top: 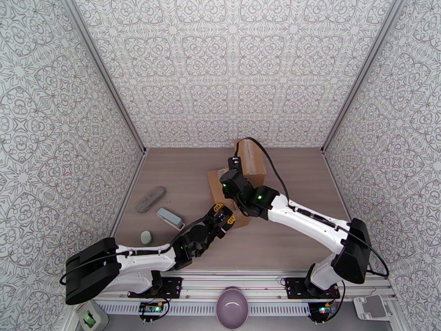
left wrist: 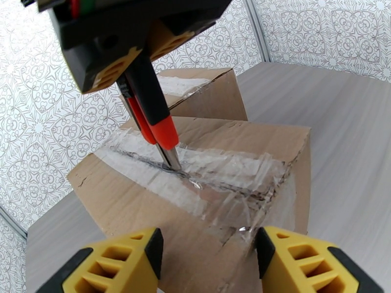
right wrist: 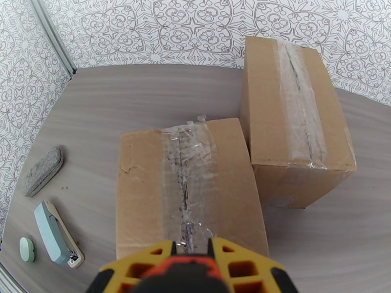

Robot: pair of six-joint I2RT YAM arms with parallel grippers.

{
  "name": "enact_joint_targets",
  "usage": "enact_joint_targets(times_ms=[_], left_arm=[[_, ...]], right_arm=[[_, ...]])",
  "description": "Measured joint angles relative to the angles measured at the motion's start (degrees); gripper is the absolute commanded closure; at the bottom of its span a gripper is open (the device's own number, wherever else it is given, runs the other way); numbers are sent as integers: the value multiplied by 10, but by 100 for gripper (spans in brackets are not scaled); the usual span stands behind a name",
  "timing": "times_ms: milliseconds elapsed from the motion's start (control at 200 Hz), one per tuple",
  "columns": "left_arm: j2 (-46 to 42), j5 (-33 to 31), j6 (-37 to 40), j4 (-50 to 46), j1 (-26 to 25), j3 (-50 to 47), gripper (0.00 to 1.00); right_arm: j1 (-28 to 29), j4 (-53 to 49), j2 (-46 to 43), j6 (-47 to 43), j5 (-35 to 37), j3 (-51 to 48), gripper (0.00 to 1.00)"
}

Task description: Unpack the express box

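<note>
The express box (left wrist: pixel 205 191) is brown cardboard with a clear taped seam along its top, scored dark down the middle; it also lies in the right wrist view as the express box (right wrist: pixel 146 191) and under the arms as the express box (top: pixel 216 180). My right gripper (left wrist: pixel 141 59) is shut on a knife (left wrist: pixel 159 128) with a red and black handle, its blade tip resting on the seam. My right gripper (right wrist: pixel 189 255) hangs above the box's middle and reads as the right gripper (top: pixel 230 186) from above. My left gripper (left wrist: pixel 207 240) stands open at the box's near corner, the left gripper (top: pixel 225 215).
A second taped cardboard box (right wrist: pixel 293 123) stands just behind and right of the first, also the second box (top: pixel 252 158). On the left lie a grey oblong pad (right wrist: pixel 44 171), a light blue stapler and a small green disc (right wrist: pixel 27 249). A purple bowl (top: pixel 232 307) sits below the table's near edge.
</note>
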Motion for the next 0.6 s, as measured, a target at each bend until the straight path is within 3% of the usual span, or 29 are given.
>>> enact_joint_targets(times_ms=[600], left_arm=[[15,-63,0,20,-3,0,45]], right_arm=[[1,-30,-8,17,41,0,100]])
